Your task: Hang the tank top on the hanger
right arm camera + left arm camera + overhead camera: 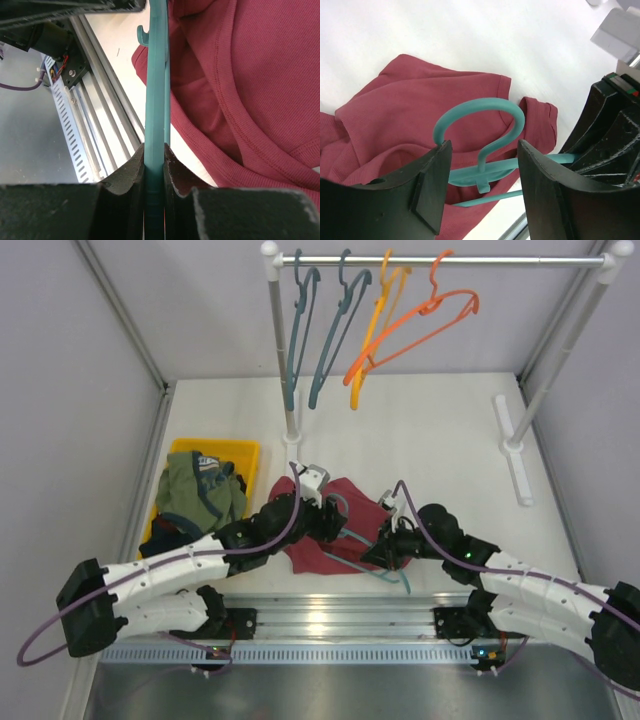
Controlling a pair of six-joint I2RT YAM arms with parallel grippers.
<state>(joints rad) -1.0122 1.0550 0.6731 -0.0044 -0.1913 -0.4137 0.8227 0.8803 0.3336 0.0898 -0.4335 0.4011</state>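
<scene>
Squarely in right gripper (155, 152), teal hanger (156, 75) over maroon tank top (250, 75).

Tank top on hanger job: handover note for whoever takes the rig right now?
Left gripper: open, jaws either side of the hanger neck just below the hook, not closed on it.
Right gripper: shut on one of the hanger's bars.
Tank top: rumpled on the table between the arms, with the hanger over it.
Done: hanger gripped and held by one bar.
Left: no strap visibly sits on the hanger, so feed it in and seat both straps.
</scene>
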